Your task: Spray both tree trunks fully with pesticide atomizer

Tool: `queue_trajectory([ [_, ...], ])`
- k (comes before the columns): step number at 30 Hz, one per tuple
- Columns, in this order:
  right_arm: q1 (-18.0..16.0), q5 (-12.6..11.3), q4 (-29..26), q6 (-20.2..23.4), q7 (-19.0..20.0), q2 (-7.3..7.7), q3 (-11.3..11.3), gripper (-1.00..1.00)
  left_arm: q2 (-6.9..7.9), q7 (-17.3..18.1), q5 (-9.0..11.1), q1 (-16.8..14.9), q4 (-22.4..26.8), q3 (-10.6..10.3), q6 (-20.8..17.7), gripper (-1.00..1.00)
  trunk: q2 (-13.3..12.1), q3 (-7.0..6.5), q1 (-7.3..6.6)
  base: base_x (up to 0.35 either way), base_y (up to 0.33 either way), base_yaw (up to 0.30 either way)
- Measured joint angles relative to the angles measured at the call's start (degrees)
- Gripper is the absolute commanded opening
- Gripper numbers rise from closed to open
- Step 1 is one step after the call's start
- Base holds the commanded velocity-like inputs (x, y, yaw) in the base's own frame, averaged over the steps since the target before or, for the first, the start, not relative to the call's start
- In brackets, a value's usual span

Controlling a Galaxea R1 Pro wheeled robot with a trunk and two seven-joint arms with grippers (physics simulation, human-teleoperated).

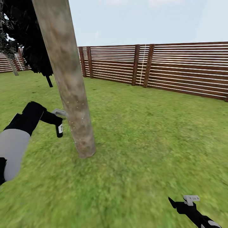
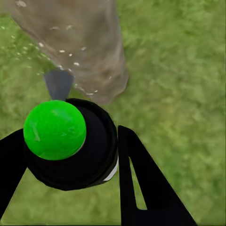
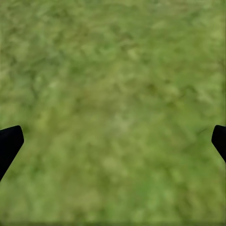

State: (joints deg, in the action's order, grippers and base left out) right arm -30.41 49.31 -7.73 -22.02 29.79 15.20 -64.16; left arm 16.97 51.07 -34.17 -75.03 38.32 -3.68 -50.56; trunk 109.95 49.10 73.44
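Just beside the thick mottled grey-beige leaning tree trunk [image 1: 68, 82], I have my left gripper [image 1: 58, 122] clamped on the small dark pesticide atomizer [image 1: 59, 130], white droplets speckling only part of the bark, so coverage and the second tree remain, my right gripper [image 1: 186, 202] idle, jaws apart.

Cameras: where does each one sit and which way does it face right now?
Head view: high, facing forward-down over lawn toward the mottled grey-beige tree trunk; left gripper and right gripper show.
Left wrist view: along the black fingers gripping the dark green-capped atomizer, facing the trunk; both views share trunk and atomizer.
Right wrist view: facing down at grass, fingertips apart.
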Motion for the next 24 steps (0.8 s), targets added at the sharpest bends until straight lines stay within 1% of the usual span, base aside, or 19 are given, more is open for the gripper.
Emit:
queue_trajectory([
  [1,0.0,0.0,0.0,0.02,0.0,0.0,0.0,1.0,0.64,0.0,-0.12,-0.09,0.0,0.04,-0.05,-1.0,0.0,0.0,0.0,0.0,0.0,0.0],
  [3,0.0,0.0,0.0,0.03,0.0,0.0,0.0,1.0,1.07,0.01,0.11,-0.35,0.0,0.09,-0.34,-1.0,0.0,0.0,0.0,0.0,0.0,0.0],
  [5,0.0,0.0,0.0,0.02,0.0,0.0,0.0,1.0,1.12,0.0,0.16,-0.57,0.03,0.1,-0.56,-1.0,0.0,0.0,0.0,0.0,0.0,0.0],
  [7,0.01,0.0,0.0,-0.02,0.0,0.0,0.0,1.0,0.87,-0.38,0.06,0.12,-0.03,-0.2,-0.46,-1.0,0.0,0.0,0.0,0.0,0.0,0.0],
  [8,0.0,0.0,0.0,-0.03,0.01,0.0,0.0,1.0,0.85,-1.65,-0.21,1.06,-0.48,-0.24,-0.18,-1.0,-0.01,0.01,0.01,0.0,0.0,0.0],
  [9,0.03,0.01,0.01,-0.03,0.01,0.0,0.0,1.0,0.72,-3.81,-0.28,2.51,-0.86,-0.17,-0.06,-1.0,-0.01,0.01,0.01,0.0,0.0,0.0],
  [10,0.06,0.01,0.02,-0.03,0.02,0.0,0.0,1.0,0.58,-6.4,-0.33,3.88,-1.04,-0.04,0.06,-1.0,-0.01,0.01,0.01,0.0,0.0,0.0],
  [11,0.23,0.01,0.02,-0.04,0.01,0.0,0.01,1.0,0.34,-9.75,0.1,5.16,-1.23,0.1,0.11,-1.0,-0.01,0.01,0.01,0.0,0.0,0.0],
  [12,0.33,0.01,0.01,-0.04,0.02,0.0,0.0,1.0,0.25,-10.79,0.55,5.52,-1.26,0.27,0.09,-1.0,0.0,0.0,0.0,0.0,0.0,0.0],
  [13,0.38,0.0,0.01,-0.04,0.01,0.0,0.0,1.0,0.21,-11.31,0.55,5.69,-1.23,0.48,0.04,-1.0,0.0,0.0,0.0,0.0,0.0,0.0],
  [16,0.43,0.0,0.0,-0.04,0.0,0.0,0.0,1.0,0.28,-12.09,0.56,4.97,-1.15,0.48,-0.37,-1.0,0.0,0.0,0.0,0.0,0.0,0.0],
  [18,0.44,0.0,0.0,-0.04,0.0,0.0,0.0,1.0,0.37,-12.19,0.59,2.51,-1.17,0.62,-0.48,-1.0,0.0,-0.01,0.0,0.0,0.0,0.0],
  [20,0.44,0.0,0.0,-0.04,0.0,0.0,0.0,1.0,0.52,-12.16,0.58,1.17,-1.22,0.72,-0.57,-1.0,0.0,0.0,0.0,0.0,0.0,0.0],
  [22,0.44,0.0,0.0,-0.04,0.0,0.0,0.02,1.0,0.75,-12.26,0.54,1.58,-2.0,0.77,-0.38,-1.0,0.0,0.0,0.0,0.0,0.0,0.0],
  [24,0.44,0.0,0.0,-0.04,0.0,0.0,0.04,1.0,0.69,-12.28,0.75,3.09,-4.92,0.78,-0.08,-1.0,-0.01,0.01,0.01,0.0,0.0,0.0],
])
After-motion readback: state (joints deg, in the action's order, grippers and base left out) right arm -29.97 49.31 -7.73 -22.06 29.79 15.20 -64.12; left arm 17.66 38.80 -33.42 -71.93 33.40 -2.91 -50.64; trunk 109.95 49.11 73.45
